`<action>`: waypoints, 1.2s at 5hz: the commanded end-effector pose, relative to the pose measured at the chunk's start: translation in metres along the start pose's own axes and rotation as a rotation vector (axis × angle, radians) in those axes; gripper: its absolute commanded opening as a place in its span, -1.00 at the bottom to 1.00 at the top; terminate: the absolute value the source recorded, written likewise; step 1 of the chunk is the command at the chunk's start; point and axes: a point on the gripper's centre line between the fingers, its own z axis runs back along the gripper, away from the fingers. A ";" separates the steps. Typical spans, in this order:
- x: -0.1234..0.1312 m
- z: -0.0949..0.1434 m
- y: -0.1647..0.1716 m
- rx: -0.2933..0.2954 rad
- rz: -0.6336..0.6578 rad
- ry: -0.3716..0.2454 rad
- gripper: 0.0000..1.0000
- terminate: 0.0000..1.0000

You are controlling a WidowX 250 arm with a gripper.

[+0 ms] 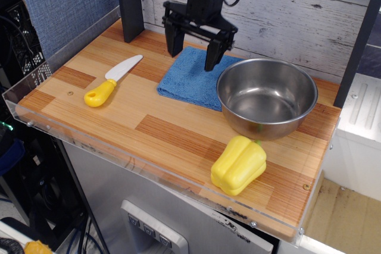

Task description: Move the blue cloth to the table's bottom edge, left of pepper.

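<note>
jaws spread wide, the gripper (193, 55) poised over the blue cloth's (191, 78) far edge; no legible writing.

Folded, roughly square medium-blue terry cloth (193, 79) lying flat near the rear of the wooden strip worktop with clear acrylic rim (119, 124). Glossy yellow lobed plastic toy pepper (238, 164), green stem towards the bowl, on its side near the front edge, well apart.

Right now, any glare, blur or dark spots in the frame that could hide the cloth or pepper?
Single observation view: sharp, evenly lit. Bowl reflects light inside; pepper shows soft highlights; acrylic rim glints faintly. Cloth is matte and clear, with the open gripper over its far edge. No motion blur.
</note>
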 end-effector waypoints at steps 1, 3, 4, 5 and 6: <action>0.009 -0.004 0.012 -0.028 0.019 -0.021 1.00 -1.00; 0.013 -0.018 -0.011 -0.079 -0.014 -0.071 1.00 -1.00; 0.011 -0.015 -0.017 -0.121 -0.043 -0.156 1.00 -1.00; 0.002 -0.016 -0.020 -0.125 -0.077 -0.203 1.00 -1.00; -0.005 -0.025 -0.022 -0.115 -0.076 -0.162 1.00 -1.00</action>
